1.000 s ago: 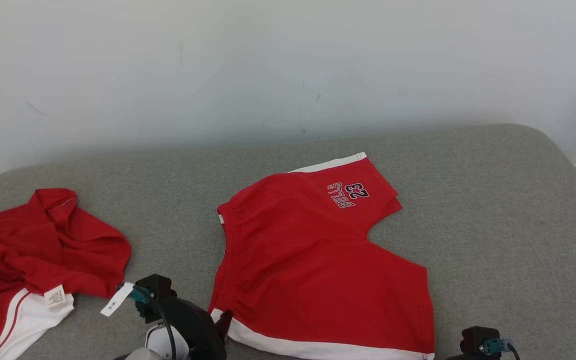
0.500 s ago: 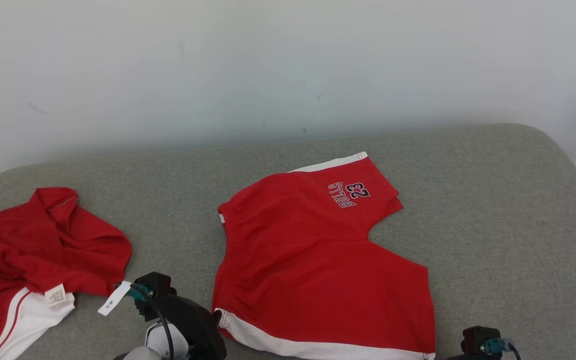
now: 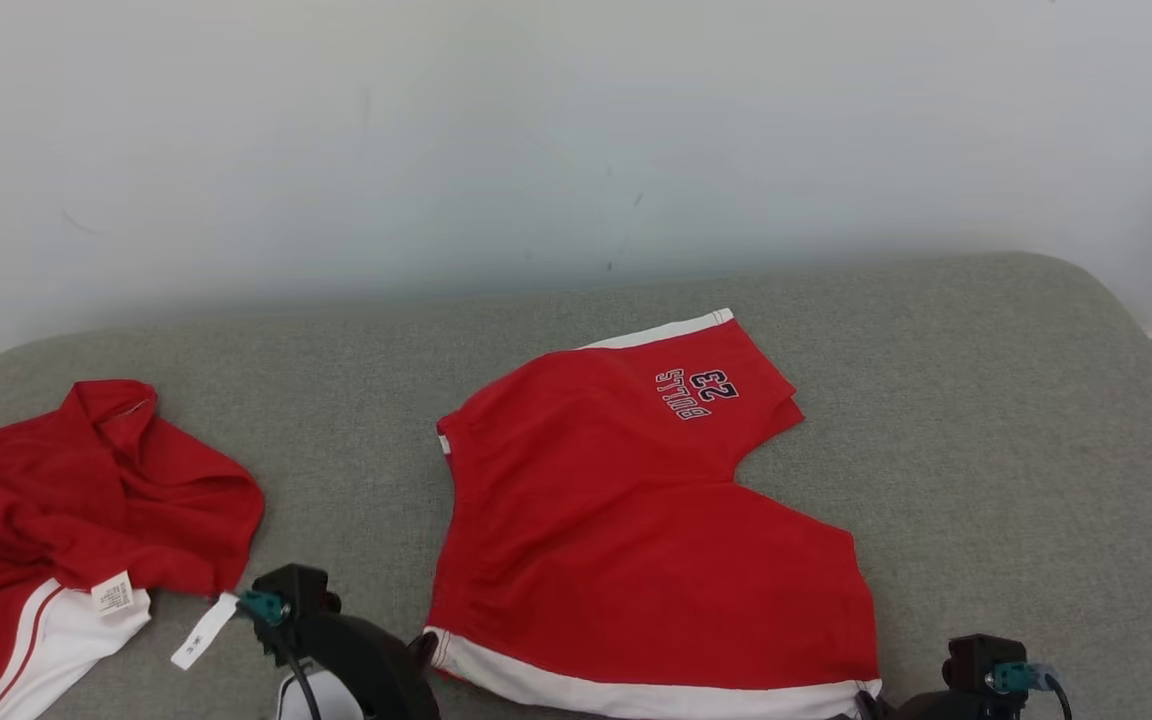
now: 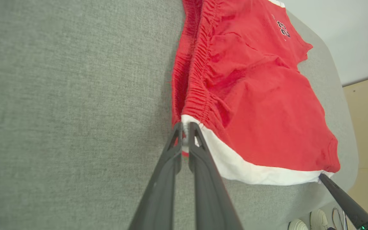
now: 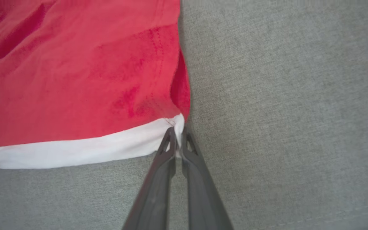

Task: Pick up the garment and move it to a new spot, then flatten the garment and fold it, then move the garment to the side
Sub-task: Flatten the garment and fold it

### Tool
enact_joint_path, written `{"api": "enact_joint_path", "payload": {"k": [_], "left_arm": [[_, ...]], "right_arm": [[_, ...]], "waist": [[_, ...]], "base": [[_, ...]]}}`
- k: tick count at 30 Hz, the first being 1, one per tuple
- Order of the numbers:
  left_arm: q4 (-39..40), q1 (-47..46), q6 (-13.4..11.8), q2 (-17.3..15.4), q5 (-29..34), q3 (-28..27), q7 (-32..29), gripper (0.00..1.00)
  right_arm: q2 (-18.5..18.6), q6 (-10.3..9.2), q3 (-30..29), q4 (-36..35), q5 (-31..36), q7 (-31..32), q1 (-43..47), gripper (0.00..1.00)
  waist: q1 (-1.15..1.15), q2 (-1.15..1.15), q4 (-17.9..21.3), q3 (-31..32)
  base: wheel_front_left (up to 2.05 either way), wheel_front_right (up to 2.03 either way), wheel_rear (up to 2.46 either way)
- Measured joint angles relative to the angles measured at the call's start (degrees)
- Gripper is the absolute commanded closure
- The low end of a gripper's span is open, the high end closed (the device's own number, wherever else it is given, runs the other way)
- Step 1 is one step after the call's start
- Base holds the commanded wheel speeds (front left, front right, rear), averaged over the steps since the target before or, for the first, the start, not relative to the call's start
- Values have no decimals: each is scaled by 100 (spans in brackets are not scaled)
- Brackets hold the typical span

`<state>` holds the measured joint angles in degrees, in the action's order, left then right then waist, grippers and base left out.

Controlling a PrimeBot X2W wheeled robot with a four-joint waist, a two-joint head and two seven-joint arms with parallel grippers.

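Observation:
The garment is a pair of red shorts (image 3: 636, 520) with a white side stripe and "BULLS 23" print, lying spread on the grey cushion (image 3: 986, 450). My left gripper (image 4: 184, 132) is shut on the near-left corner, where the gathered waistband meets the white stripe; in the head view it (image 3: 426, 648) sits at the bottom edge. My right gripper (image 5: 177, 137) is shut on the near-right corner of the white stripe (image 5: 75, 153). Its dark finger (image 4: 343, 198) also shows in the left wrist view at the shorts' (image 4: 260, 95) far corner.
A second red and white garment (image 3: 66, 520) lies crumpled at the cushion's left end. A white tag (image 3: 198, 632) hangs from my left wrist. A pale wall (image 3: 576, 150) rises behind the cushion, whose right edge (image 3: 1151, 330) curves off toward the floor.
The left gripper has hardly moved, the right gripper only a little. The whole head picture has shifted slightly downward.

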<state>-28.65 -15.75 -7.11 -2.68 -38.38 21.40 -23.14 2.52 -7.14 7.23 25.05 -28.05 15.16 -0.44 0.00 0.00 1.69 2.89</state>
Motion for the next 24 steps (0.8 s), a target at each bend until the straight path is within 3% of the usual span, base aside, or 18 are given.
{"api": "enact_joint_path", "payload": {"k": [16,24], "left_arm": [[1311,1571,1,-437,-40,-24,75,100],[2103,1988,1,-302,-174,-221,261,100]], "right_arm": [[422,1,-157,-1182,189,512,1202,100],[710,1,-396,-2274,344,648,1319,100]], "waist": [[-1,0,-14,133],[-1,0,1,138]], "base": [[0,0,0],[0,0,0]]}}
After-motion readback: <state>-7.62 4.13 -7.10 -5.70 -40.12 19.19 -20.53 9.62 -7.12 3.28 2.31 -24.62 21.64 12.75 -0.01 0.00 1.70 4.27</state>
